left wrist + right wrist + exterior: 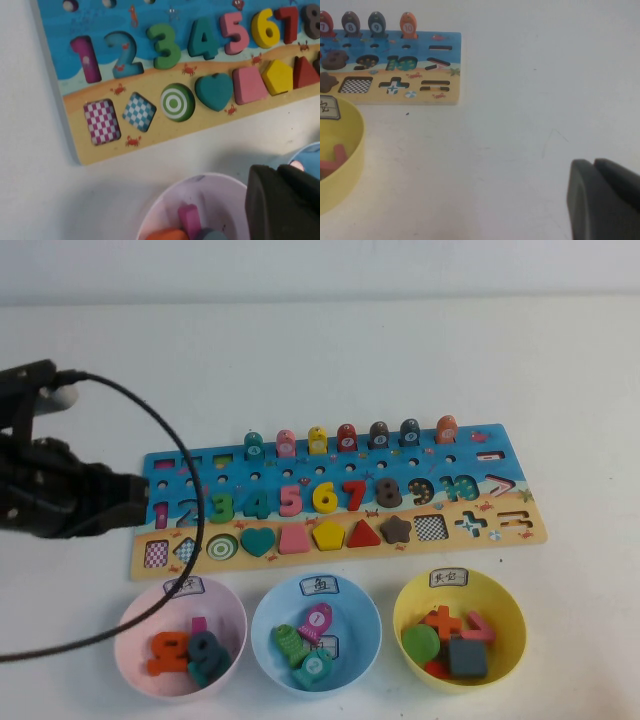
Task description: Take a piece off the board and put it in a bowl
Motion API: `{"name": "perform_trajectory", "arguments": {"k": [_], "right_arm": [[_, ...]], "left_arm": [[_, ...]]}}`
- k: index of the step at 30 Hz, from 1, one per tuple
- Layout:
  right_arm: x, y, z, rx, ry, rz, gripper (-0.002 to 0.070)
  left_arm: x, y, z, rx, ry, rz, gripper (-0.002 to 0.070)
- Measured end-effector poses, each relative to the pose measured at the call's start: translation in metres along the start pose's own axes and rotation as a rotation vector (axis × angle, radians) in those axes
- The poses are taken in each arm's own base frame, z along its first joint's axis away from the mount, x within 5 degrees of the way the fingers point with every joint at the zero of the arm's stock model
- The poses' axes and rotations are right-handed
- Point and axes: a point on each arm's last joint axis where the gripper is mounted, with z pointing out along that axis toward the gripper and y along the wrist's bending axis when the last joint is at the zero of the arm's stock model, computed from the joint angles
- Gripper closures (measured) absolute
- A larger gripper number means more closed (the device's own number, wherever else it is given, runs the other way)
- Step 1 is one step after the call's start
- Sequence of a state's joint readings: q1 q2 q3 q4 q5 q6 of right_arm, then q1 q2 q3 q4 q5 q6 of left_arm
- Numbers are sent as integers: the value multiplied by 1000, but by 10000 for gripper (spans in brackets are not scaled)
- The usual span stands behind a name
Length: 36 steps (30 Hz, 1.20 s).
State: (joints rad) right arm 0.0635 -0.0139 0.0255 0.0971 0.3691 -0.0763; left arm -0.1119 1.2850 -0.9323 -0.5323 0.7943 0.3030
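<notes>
The green "3" piece (222,506) (165,46) sits in its slot on the board (520,530) (55,30), between the empty "2" recess and the teal "4". My left gripper (140,502) (278,172) is shut with nothing in it. It hovers at the board's left end, above the pink bowl's (135,635) (220,200) rim. That bowl holds an orange piece, a dark grey "9" and a pink piece. My right gripper (594,162) is shut and empty over bare table, right of the board (447,55); the high view does not show it.
A light blue bowl (268,635) with fish pieces and a yellow bowl (510,640) (350,165) with shapes and signs stand in front of the board, beside the pink one. A black cable (170,440) loops from the left arm over the board's left end.
</notes>
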Motion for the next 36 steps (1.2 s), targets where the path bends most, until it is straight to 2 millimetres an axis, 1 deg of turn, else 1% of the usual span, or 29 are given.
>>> {"name": "perform_trajectory", "arguments": {"k": [3, 7, 12, 15, 19, 22, 24, 25, 27, 29, 32, 34, 36], "right_arm": [[0, 0, 0, 0, 0, 0, 694], [0, 0, 0, 0, 0, 0, 694], [0, 0, 0, 0, 0, 0, 694], [0, 0, 0, 0, 0, 0, 694], [0, 0, 0, 0, 0, 0, 694], [0, 0, 0, 0, 0, 0, 694], [0, 0, 0, 0, 0, 0, 694], [0, 0, 0, 0, 0, 0, 694], [0, 0, 0, 0, 0, 0, 694], [0, 0, 0, 0, 0, 0, 694], [0, 0, 0, 0, 0, 0, 694], [0, 0, 0, 0, 0, 0, 694], [0, 0, 0, 0, 0, 0, 694]], "left_arm": [[-20, -3, 14, -2, 41, 8, 680], [-41, -15, 35, -45, 101, 30, 680], [-58, -35, 65, -113, 196, 74, 680], [-63, -46, 84, -117, 267, 76, 680], [-68, -61, 104, -109, 331, 107, 680], [-71, -65, 117, -108, 356, 118, 679], [-72, -63, 124, -120, 367, 130, 666], [-73, -62, 126, -131, 370, 142, 649], [-75, -59, 131, -155, 380, 166, 591], [-77, -56, 135, -188, 381, 189, 516], [-79, -51, 143, -241, 378, 155, 399], [-81, -48, 148, -274, 367, 111, 358], [-81, -45, 154, -299, 368, 81, 342]]}}
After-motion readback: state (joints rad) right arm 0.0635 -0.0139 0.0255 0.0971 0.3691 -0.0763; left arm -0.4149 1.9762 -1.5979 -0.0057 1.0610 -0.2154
